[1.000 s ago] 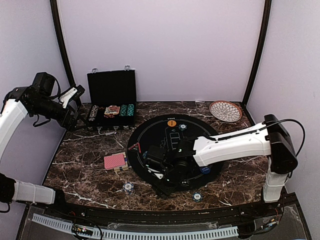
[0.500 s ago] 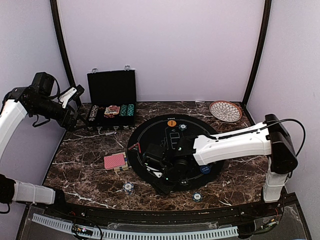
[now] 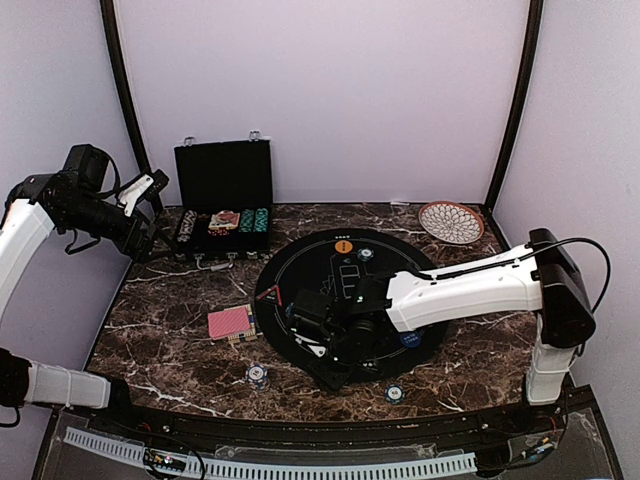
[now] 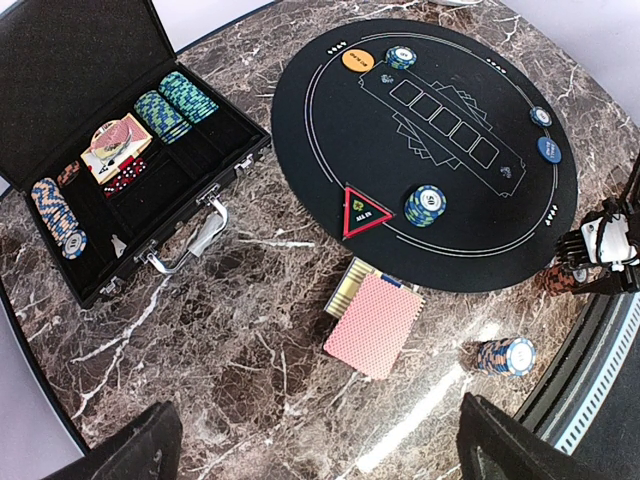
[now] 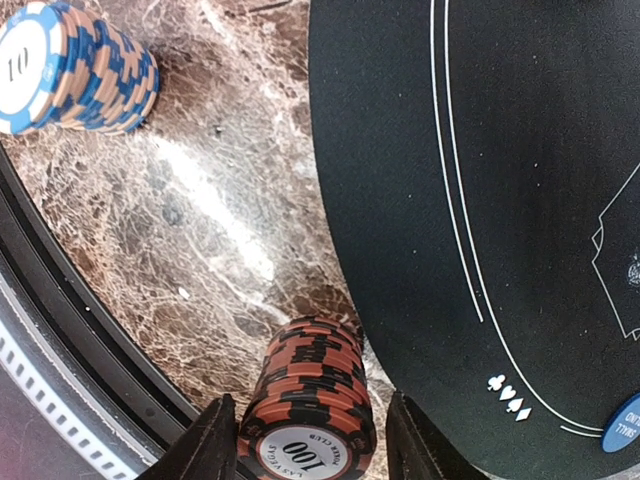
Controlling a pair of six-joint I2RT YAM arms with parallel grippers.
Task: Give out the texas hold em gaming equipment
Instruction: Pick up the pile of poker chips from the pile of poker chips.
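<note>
A stack of orange-and-black poker chips (image 5: 312, 400) marked 100 stands on the marble by the black mat's (image 5: 500, 150) near edge. My right gripper (image 5: 310, 440) is open around it, a finger on each side with narrow gaps. From above the right gripper (image 3: 333, 374) hides that stack. A blue chip stack (image 5: 75, 65) stands to the left of it (image 3: 257, 375). The pink-backed card deck (image 4: 375, 325) lies left of the mat. My left gripper (image 4: 320, 455) hangs wide open and empty, high over the table's left side (image 3: 148, 205).
On the mat (image 3: 300, 270) lie an orange button (image 3: 344, 246), a blue button (image 3: 410, 340), a red triangle marker (image 4: 366, 211) and a blue chip stack (image 4: 425, 205). The open black case (image 3: 224, 190) stands at the back left, a patterned plate (image 3: 450, 222) at the back right. Another chip stack (image 3: 394, 393) stands near the front edge.
The right gripper's jaws have narrowed around the orange chip stack. The left arm has not moved.
</note>
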